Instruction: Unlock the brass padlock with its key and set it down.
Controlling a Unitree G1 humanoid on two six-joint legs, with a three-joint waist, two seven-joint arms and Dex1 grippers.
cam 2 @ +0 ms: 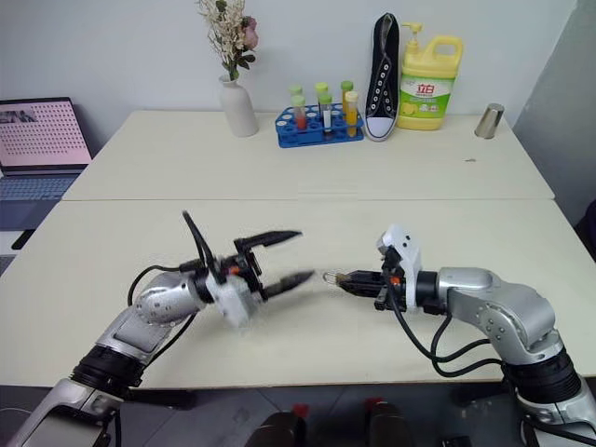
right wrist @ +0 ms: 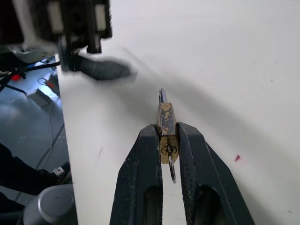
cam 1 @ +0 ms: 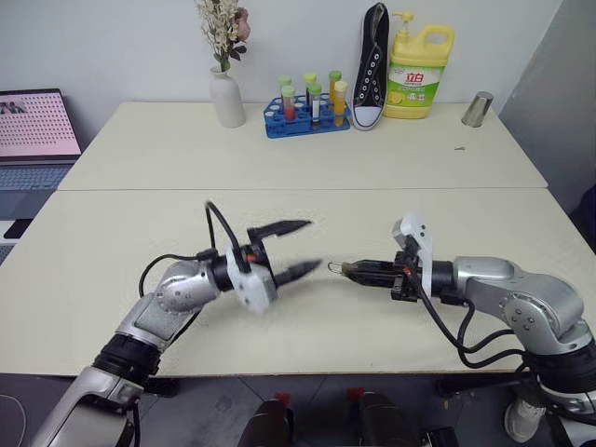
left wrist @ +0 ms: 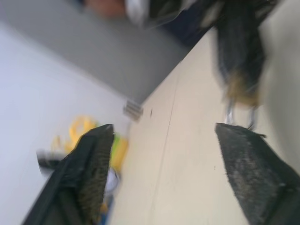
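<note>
Unlocking is looking unfinished: right gripper [right wrist: 167,136] is pinching the brass padlock [right wrist: 166,125] above the middle of the near desk, while left gripper [cam 1: 303,250] is gaping wide, holding nothing.

Setting: indoor robot test room, office-like. Furnishing: two plain cream rectangular benches [cam 1: 279,158] pushed together against a bare white wall. Props lined along the far edge: white ceramic vase of dried flowers [cam 1: 226,93], blue plastic rack of coloured test tubes [cam 1: 307,110], black canvas sneaker stood on end [cam 1: 372,65], yellow detergent jug [cam 1: 419,73], small metal cup [cam 1: 478,109]. Open laptop [cam 1: 35,130] on the side.
</note>
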